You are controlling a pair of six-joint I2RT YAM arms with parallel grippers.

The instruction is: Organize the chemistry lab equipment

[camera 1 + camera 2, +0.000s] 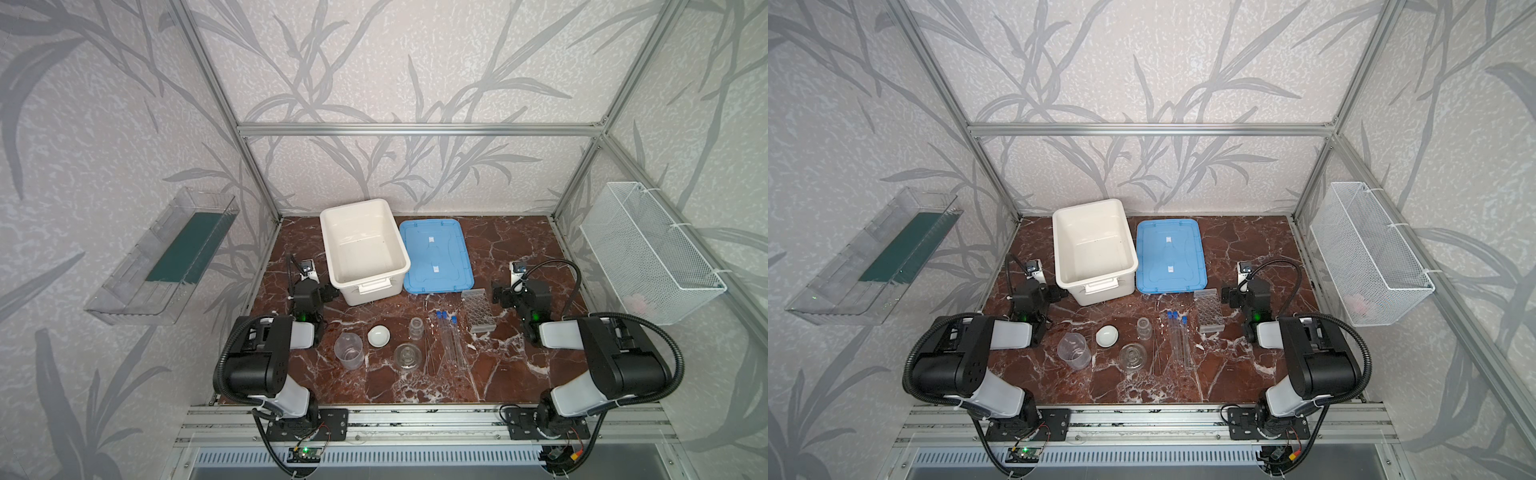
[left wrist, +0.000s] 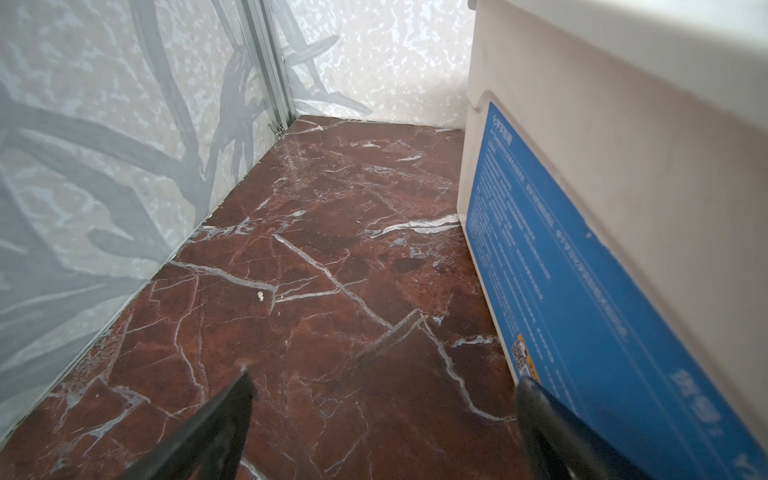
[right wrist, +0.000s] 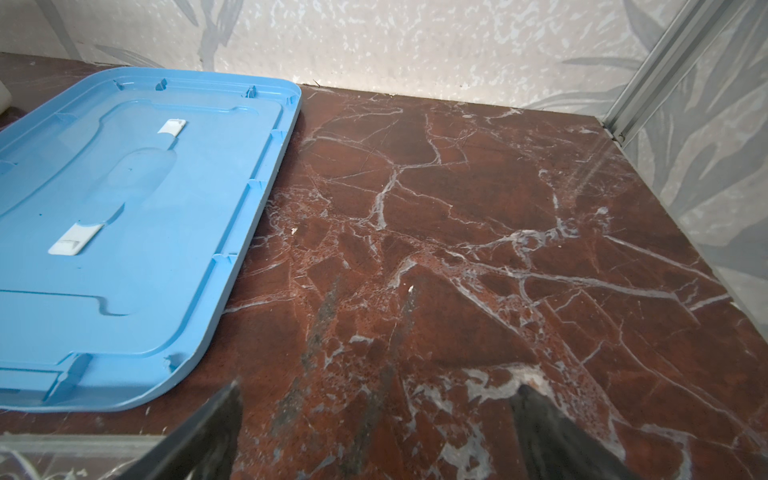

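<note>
An open white plastic tub (image 1: 365,291) stood at the back of the red-brown marbled surface (image 1: 519,249), and a flat blue rectangular lid (image 1: 436,257) lay just beside its right wall.

The lab equipment was spread out in front of the tub, toward the robot, with none of it inside. A small clear beaker (image 1: 349,351) and a white domed dish (image 1: 378,336) stood before the tub's front wall. A clear jar (image 1: 416,327) and a round glass vessel (image 1: 407,356) sat off its front right corner. Farther right of the tub lay thin rods (image 1: 429,351) and three long blue-capped clear tubes (image 1: 449,340), their caps pointing toward the back. A clear multi-hole rack (image 1: 478,311) sat beyond these.

The left hand (image 2: 384,378) hung beside the tub's left wall, jaws wide apart and holding nothing. One of its fingers (image 2: 540,415) was close to the tub's blue label (image 2: 561,291); contact could not be judged. The right hand (image 3: 379,386), likewise spread and empty, hovered well right of the tub, past the lid.
</note>
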